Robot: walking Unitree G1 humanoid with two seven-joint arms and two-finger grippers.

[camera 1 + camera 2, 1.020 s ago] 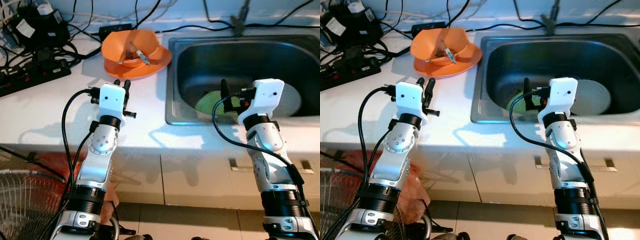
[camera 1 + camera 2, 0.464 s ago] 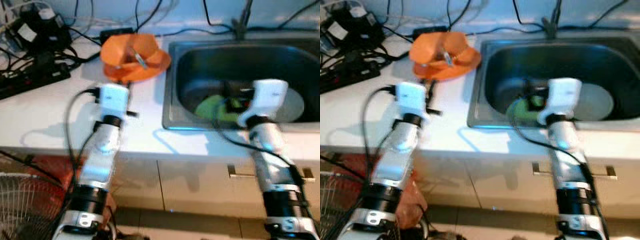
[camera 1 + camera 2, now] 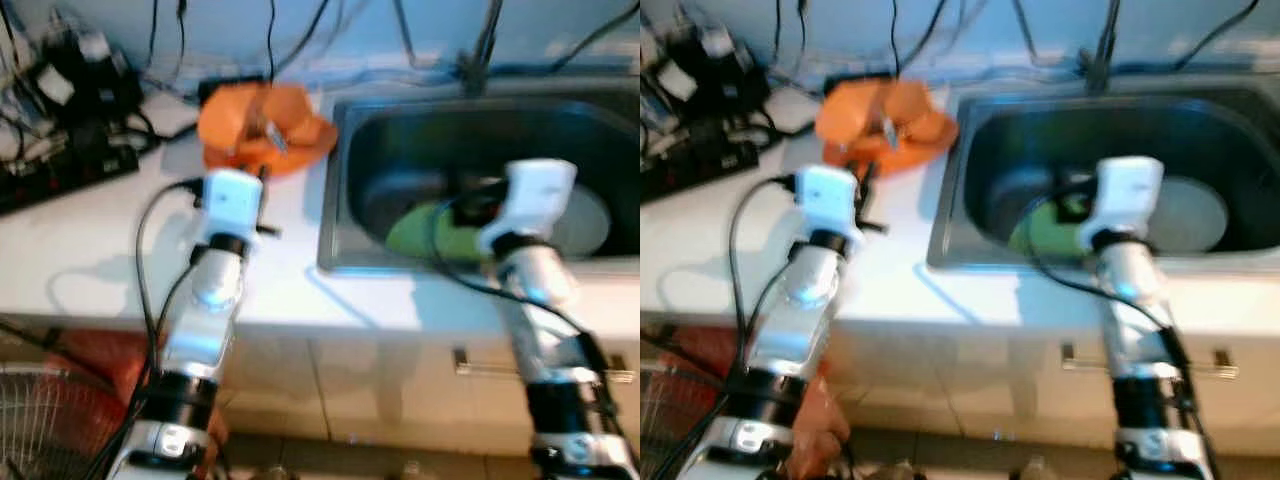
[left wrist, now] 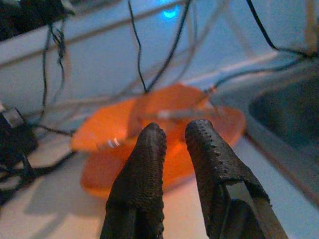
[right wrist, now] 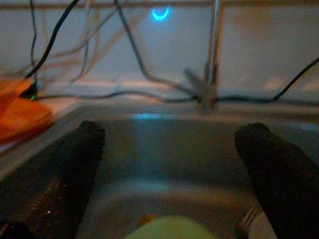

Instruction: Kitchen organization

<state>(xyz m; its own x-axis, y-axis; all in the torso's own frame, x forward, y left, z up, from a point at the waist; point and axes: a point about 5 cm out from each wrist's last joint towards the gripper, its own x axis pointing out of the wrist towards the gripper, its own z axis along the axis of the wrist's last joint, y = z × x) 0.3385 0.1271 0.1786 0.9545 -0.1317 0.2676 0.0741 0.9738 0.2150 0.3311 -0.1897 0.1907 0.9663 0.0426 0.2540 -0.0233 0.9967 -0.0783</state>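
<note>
Little of the tidying looks done. An orange bowl (image 3: 262, 128) holding a utensil sits on an orange plate at upper centre-left of the head view, on the white counter (image 3: 90, 235). A green plate (image 3: 432, 230) and a grey plate (image 3: 588, 212) lie in the sink (image 3: 335, 180) at right. The left gripper (image 4: 174, 149), fingers pressed nearly together and empty, points at the orange dishes from just in front. The right gripper (image 5: 169, 164), fingers spread wide and empty, hangs over the sink above the green plate. A power strip (image 3: 60, 172) and cables crowd the upper left; bare counter lies toward the lower left. The sink rim stands between the arms.
</note>
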